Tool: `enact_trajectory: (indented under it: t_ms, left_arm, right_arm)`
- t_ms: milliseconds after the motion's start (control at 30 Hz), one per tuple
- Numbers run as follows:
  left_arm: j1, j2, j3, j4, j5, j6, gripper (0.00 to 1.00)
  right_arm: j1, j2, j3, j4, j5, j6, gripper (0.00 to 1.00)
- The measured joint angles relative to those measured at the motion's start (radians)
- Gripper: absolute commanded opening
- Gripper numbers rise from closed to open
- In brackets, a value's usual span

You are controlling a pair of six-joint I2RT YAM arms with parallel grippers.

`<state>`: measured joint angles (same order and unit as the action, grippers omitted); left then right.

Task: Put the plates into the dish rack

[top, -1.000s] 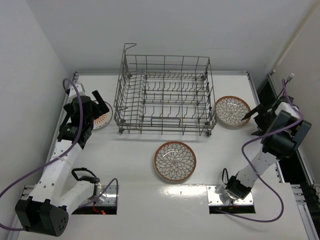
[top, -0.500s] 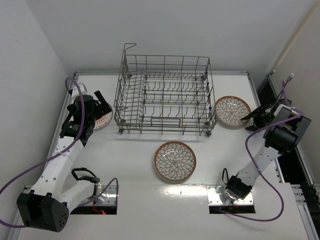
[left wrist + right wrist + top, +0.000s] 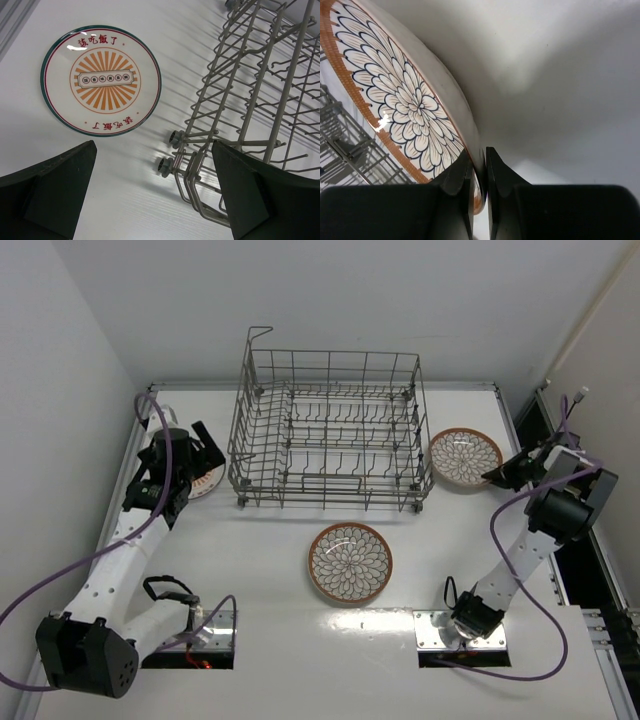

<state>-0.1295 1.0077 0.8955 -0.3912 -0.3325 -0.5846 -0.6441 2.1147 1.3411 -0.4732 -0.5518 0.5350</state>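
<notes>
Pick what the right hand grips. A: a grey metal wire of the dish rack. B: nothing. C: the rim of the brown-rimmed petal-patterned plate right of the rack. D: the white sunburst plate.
C: the right hand pinches the rim of the round brown-rimmed petal-patterned ceramic plate between its fingers.

The right gripper has moved in and its jaws have closed on the cream plate's right rim. The left gripper has edged farther out over the sunburst plate.

You can read red characters 该吃饭了 on the sunburst plate, along its upper rim and repeated inverted below; the centre band's print is too small to read.
</notes>
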Motion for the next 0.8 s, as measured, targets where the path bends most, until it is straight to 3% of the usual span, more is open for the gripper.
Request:
enact_trajectory:
  t_ms: [167, 433, 633, 800]
  left_arm:
    - [0.000, 0.013, 0.000, 0.004, 0.007, 0.000, 1.00]
    - [-0.001, 0.060, 0.024, 0.003, 0.027, 0.000, 1.00]
    - [-0.001, 0.061, 0.048, 0.006, 0.047, 0.003, 1.00]
    - [-0.010, 0.061, 0.051, 0.005, 0.049, 0.009, 1.00]
  right_arm:
    - [0.034, -0.180, -0.005, -0.105, 0.202, 0.015, 0.00]
    - [0.117, -0.409, 0.147, -0.356, 0.589, 0.031, 0.00]
    - [0.230, -0.422, 0.297, -0.451, 0.687, 0.037, 0.00]
    - [0.325, -0.484, 0.326, -0.464, 0.732, 0.041, 0.00]
